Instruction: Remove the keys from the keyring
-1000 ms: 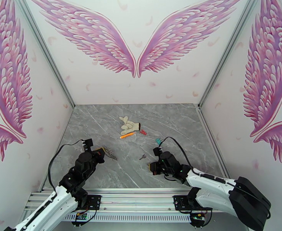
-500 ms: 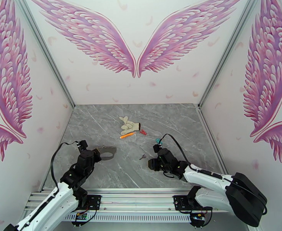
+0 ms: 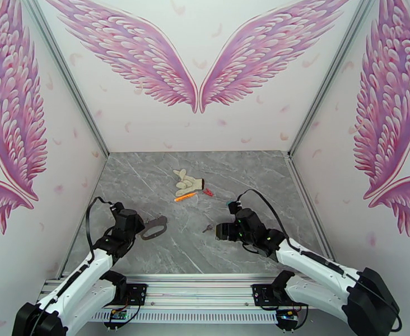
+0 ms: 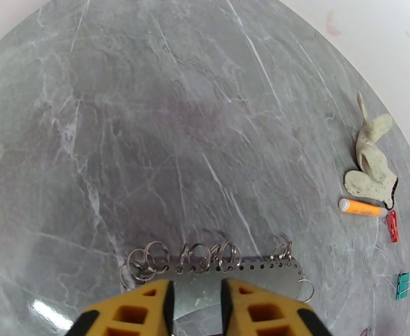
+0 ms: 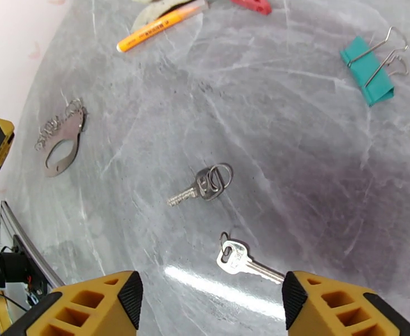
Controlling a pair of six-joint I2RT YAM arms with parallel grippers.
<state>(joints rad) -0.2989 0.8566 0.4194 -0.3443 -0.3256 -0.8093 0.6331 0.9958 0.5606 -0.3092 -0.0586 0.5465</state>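
Observation:
The keyring point(image 4: 244, 273) lies flat on the grey table, a dark plate with a row of holes carrying several small wire rings along its far edge. My left gripper point(image 4: 196, 295) sits at its near edge with its yellow fingers point(image 4: 149, 309) slightly parted, not clamping it. From above, the left gripper point(image 3: 142, 226) is clear of the keyring point(image 3: 163, 222) at the table's left. Two loose keys lie apart from it: one key point(image 5: 202, 186) with a ring, another key point(image 5: 241, 261) just ahead of my right gripper point(image 5: 208, 292), whose fingers stand wide open. The right gripper point(image 3: 222, 231) is beside a key point(image 3: 207, 227).
A pale glove point(image 3: 187, 182), an orange pen point(image 3: 185, 197) and a red clip point(image 3: 208, 192) lie mid-table, further back. A teal binder clip point(image 5: 373, 71) sits to the far right of the keys. White walls close in the table on three sides.
The left gripper turned and lowered the keyring, then parted its fingers, so it now lies flat. The right gripper opened wide and shifted back, leaving a second key on the table.

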